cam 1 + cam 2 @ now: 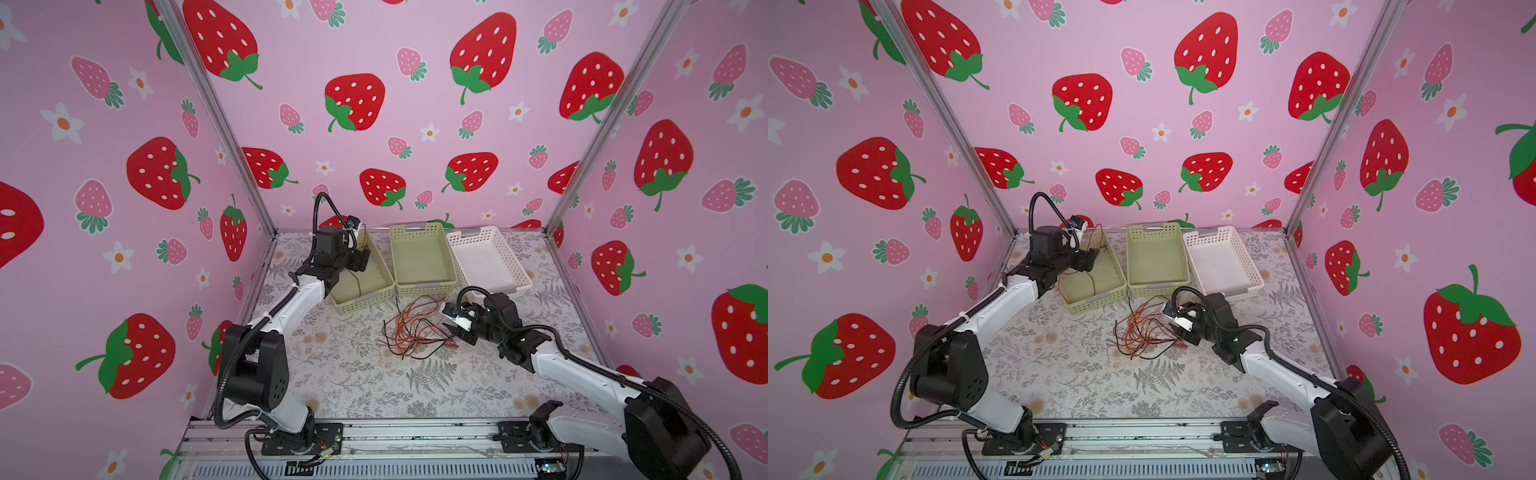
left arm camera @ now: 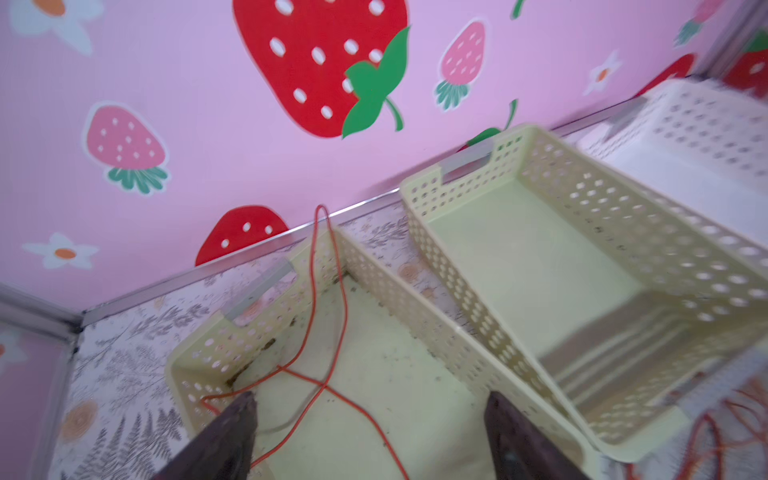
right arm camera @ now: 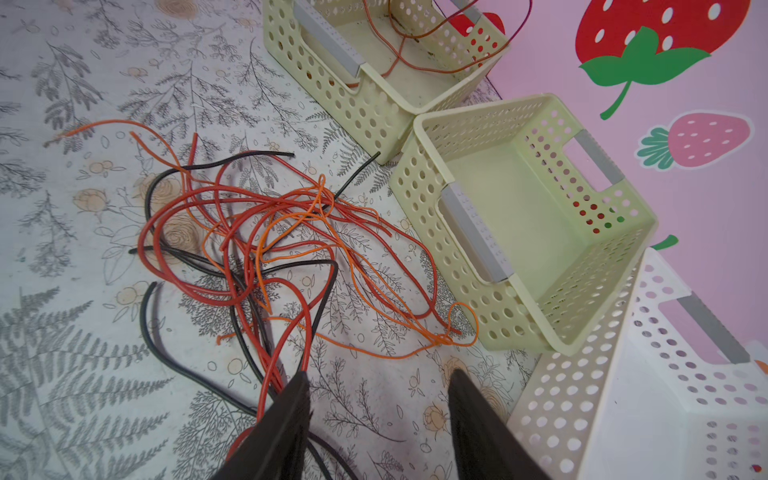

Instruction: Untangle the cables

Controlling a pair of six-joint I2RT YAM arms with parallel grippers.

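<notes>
Left end effector (image 2: 372,395) first: jaws spread wide over the left basket (image 1: 362,297), nothing clamped, and a red-orange cable (image 2: 343,299) lies looped on the basket floor beneath it, one loop riding up against the far wall. To finish this drop cleanly, I'd lift straight up so neither finger hooks that strand, because the raised loop looks ready to spring back out. Over to the right end effector (image 3: 378,374): jaws about half apart, low at the right edge of the heap, bare worktop (image 3: 83,395) showing between them. Red strands run past one finger (image 3: 291,415), but nothing is pinched. The rest of the cables (image 1: 415,328) sit knotted in the middle, just near of the middle basket (image 1: 420,286), with red, orange and black crossing many times. Best bet, I think, is a free end on the heap's edge: one strand only, drawn out slowly. Grab a crossing and the whole knot drags along.
</notes>
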